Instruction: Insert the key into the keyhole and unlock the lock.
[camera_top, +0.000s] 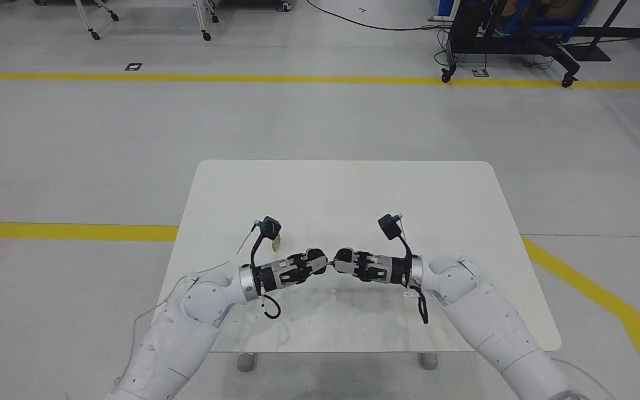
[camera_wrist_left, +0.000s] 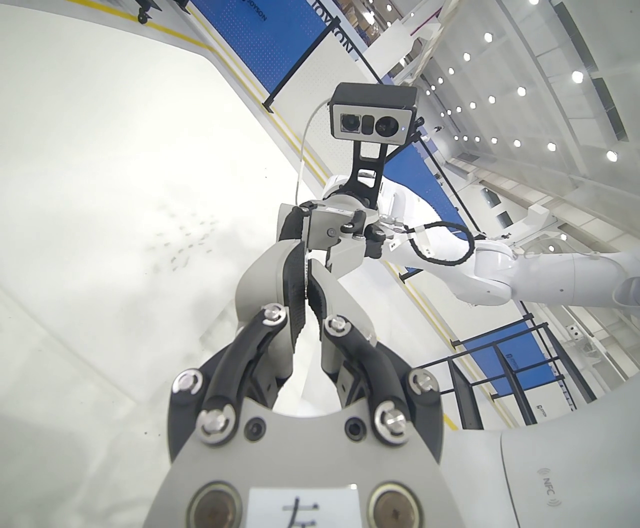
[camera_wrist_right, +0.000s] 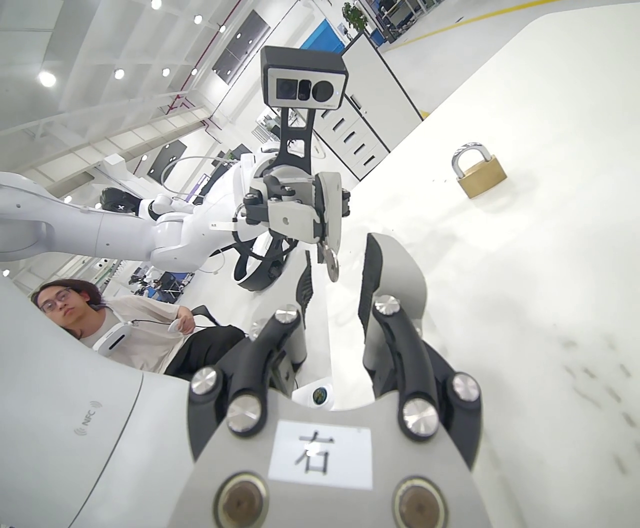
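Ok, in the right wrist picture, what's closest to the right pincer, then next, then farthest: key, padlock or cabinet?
1. key: right in front, held by the left pincer.
2. padlock: farther, on the table.
3. cabinet: beyond the table's edge.

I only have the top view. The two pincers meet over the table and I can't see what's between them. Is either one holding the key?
Observer: Yes, the left pincer is shut on the key, its round end sticking out past the fingertips.
Operator: And the right pincer?
Observer: The right pincer is open, with the key's end in line with the gap between its fingers.
Operator: Is the lock shut?
Observer: The brass padlock lies on the table, shackle looking closed.
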